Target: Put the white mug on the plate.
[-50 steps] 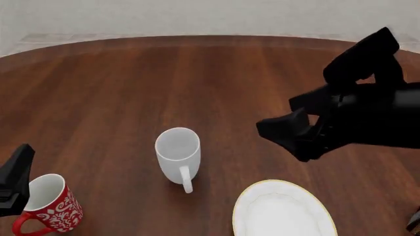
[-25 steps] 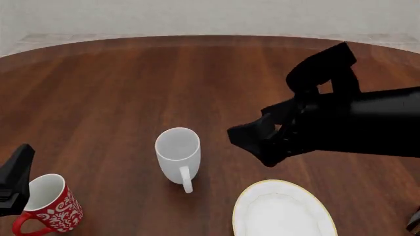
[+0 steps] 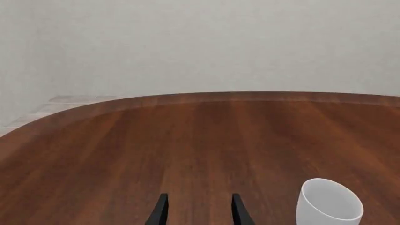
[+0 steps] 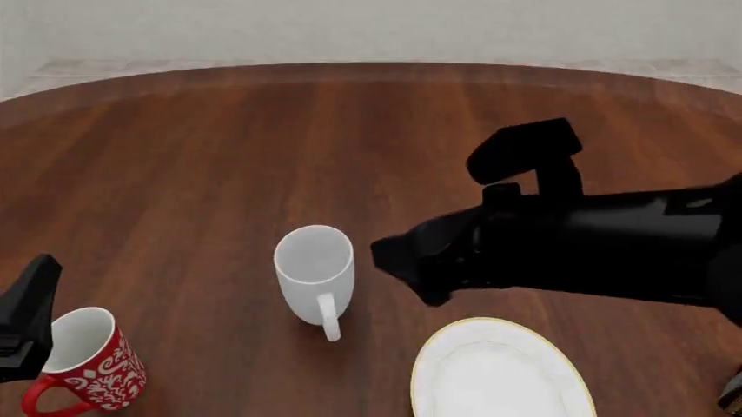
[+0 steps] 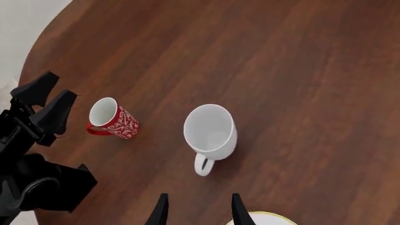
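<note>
One white mug point(image 4: 314, 273) is standing upright on the brown desk point(image 4: 208, 156), its mouth opening upward and its loop handle pointing toward the near edge. It is sitting left of the middle in the front view, touched by nothing. One plate point(image 4: 499, 369), white with a thin gold rim, is lying flat at the near edge to the mug's right, a strip of bare wood separating the two. One red mug point(image 4: 83, 363) with a white floral pattern is standing upright at the near left corner, well apart from the white mug. That makes two mugs and one plate in all.

The right gripper point(image 4: 400, 261) is hovering above the desk just right of the white mug and beyond the plate, holding nothing; in the right wrist view its jaws are showing spread, with the white mug lying ahead of them. The left gripper point(image 3: 198, 213) is resting low beside the red mug, its jaws also spread and empty.

Compared with half a second ago, the right arm is reaching farther left and a little lower, so its tip is now closer to the white mug. Both mugs, the plate and the left arm are sitting exactly where they were.
</note>
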Motion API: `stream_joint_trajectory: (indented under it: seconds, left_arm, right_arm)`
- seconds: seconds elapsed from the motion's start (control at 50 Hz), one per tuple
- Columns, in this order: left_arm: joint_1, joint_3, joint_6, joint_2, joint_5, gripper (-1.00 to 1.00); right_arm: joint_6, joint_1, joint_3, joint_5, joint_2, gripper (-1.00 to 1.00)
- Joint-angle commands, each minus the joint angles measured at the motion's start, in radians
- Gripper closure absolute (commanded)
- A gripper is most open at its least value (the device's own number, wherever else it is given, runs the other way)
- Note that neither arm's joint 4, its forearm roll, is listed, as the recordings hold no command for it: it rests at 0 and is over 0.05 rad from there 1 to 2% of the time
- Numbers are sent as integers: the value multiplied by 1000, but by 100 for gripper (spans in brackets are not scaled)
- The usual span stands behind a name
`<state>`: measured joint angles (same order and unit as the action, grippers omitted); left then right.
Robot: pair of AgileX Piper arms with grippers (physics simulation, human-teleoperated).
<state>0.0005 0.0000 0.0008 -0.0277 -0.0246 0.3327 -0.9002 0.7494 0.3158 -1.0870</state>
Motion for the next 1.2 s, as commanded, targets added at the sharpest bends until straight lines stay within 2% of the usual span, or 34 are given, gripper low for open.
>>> stream_joint_trajectory:
  seconds: [0.02,0.42,1.2]
  left_arm:
    - [0,-1,1,7,8,-100]
    - [0,-1,1,7,7,-100]
    - [0,-1,1,7,8,-100]
  right_arm:
    - [45,1,-39,-60,-28,-100]
    - [65,7,-72,-127,-86,-100]
    - [100,-10,-52,-251,-273,-100]
